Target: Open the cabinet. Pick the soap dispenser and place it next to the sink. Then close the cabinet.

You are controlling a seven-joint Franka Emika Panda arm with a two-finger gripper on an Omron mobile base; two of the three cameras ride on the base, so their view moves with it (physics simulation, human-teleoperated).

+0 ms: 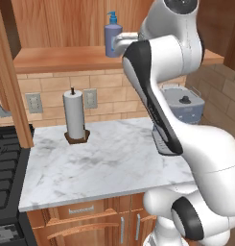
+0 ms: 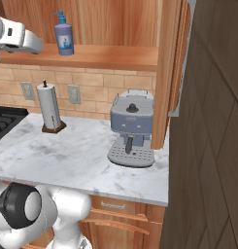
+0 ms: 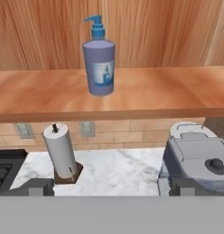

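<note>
The cabinet (image 1: 56, 58) stands open, its doors swung wide; one door (image 2: 208, 121) is seen edge-on beside the dark wall on the right side of the right base view. On its wooden shelf floor (image 3: 168, 91) the lavender soap dispenser (image 3: 99, 61) stands upright with its blue pump on top, also seen as the soap dispenser (image 1: 112, 38) and the soap dispenser (image 2: 64, 36). My gripper (image 3: 109, 188) is open, level with the shelf edge and still short of the bottle, nothing between its fingertips (image 3: 38, 186). The sink is out of view.
On the marble counter (image 1: 109, 166) below stand a white paper towel roll (image 1: 74, 115) on a brown base and a grey-blue coffee machine (image 2: 131, 126). A black stove (image 1: 6, 163) borders the counter's left. Low drawers (image 1: 83, 210) sit beneath.
</note>
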